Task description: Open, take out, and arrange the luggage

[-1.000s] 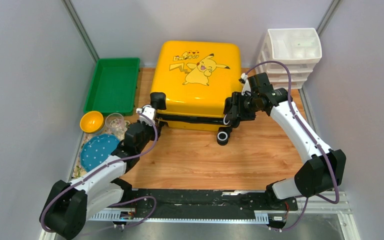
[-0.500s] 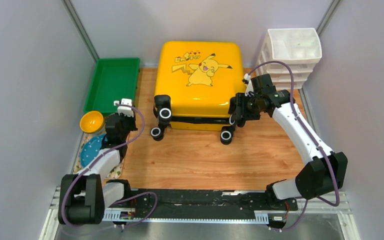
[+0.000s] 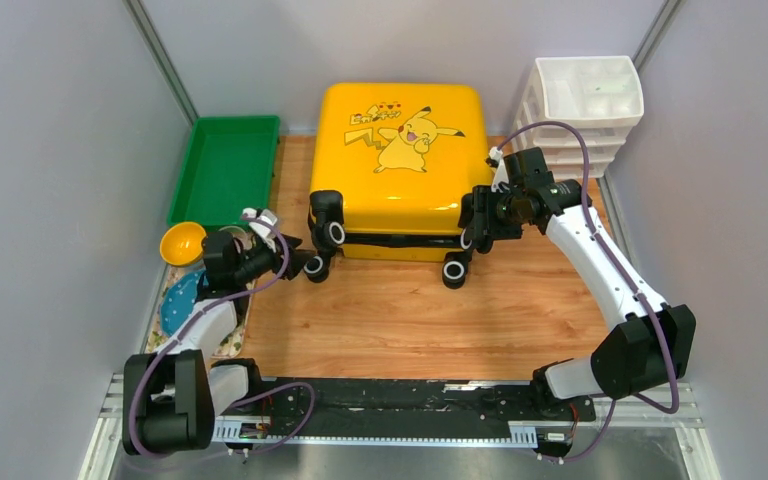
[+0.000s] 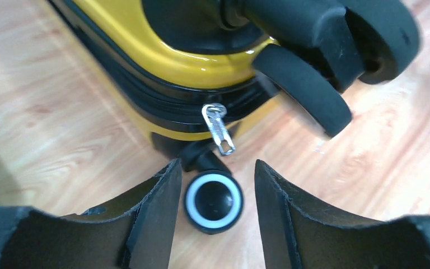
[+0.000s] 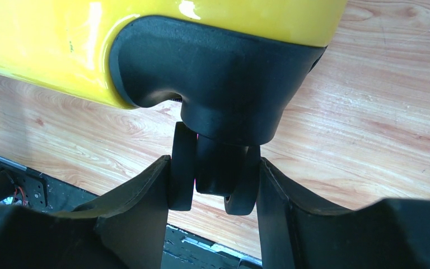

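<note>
luggage [image 3: 400, 190] lies flat on the wooden table [image 3: 380, 320], pikachu print [image 3: 405, 135] up, its lettering unreadable. only your left wrist view shows the zipper pull [image 4: 218, 128] ahead of your left gripper [image 4: 217, 166], wide open and empty. your right gripper [image 5: 214, 163] clamps a caster [image 5: 182, 168].

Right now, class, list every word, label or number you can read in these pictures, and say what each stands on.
Suitcase lid, up-left of the cartoon: a short lettered logo, too small and blurred to read.
Tray, drawers: no text visible.
Both wrist views: no text visible.
</note>
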Robot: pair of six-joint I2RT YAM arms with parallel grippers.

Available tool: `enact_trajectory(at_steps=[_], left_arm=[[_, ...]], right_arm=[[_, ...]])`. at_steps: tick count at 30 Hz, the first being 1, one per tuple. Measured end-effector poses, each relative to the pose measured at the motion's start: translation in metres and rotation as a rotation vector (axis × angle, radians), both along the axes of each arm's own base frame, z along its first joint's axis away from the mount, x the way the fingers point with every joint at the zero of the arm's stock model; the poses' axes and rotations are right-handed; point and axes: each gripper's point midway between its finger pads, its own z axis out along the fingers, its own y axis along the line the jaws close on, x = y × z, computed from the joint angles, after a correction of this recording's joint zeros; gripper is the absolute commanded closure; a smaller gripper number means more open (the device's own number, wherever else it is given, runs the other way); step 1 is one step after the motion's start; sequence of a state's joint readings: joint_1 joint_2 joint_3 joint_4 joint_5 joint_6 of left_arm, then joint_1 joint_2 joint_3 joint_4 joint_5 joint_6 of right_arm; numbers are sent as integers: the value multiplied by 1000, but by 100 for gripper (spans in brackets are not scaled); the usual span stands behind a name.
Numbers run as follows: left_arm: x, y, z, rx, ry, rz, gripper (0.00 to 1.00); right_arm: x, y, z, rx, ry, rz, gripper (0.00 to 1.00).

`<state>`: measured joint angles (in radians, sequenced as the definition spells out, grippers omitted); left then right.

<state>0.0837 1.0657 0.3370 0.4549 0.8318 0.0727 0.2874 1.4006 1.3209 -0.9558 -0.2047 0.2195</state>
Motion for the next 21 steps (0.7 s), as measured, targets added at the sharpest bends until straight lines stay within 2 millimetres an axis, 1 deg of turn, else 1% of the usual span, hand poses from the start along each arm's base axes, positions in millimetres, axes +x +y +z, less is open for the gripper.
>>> enact_trajectory(at_steps=[1,4,8,11,15,21], left_arm=[[-2,-4,-2,-14,23,-25,36],[-6,-13,-9,-64,109,-87,31],[-8,-23,-12,-145,212,-146,31],[-8,-27,-15,-192,274,-158,31],[-4,-28,-22,-232,347,-147,35],[11,-28,-21,-293,404,-127,45]], right_arm=[[0,0,0,0,0,0,100],[0,0,0,2,0,0,100],[0,0,0,2,0,1,100],[0,0,0,2,0,3,100],[0,0,0,1,0,4,100],[0,0,0,2,0,4,100]])
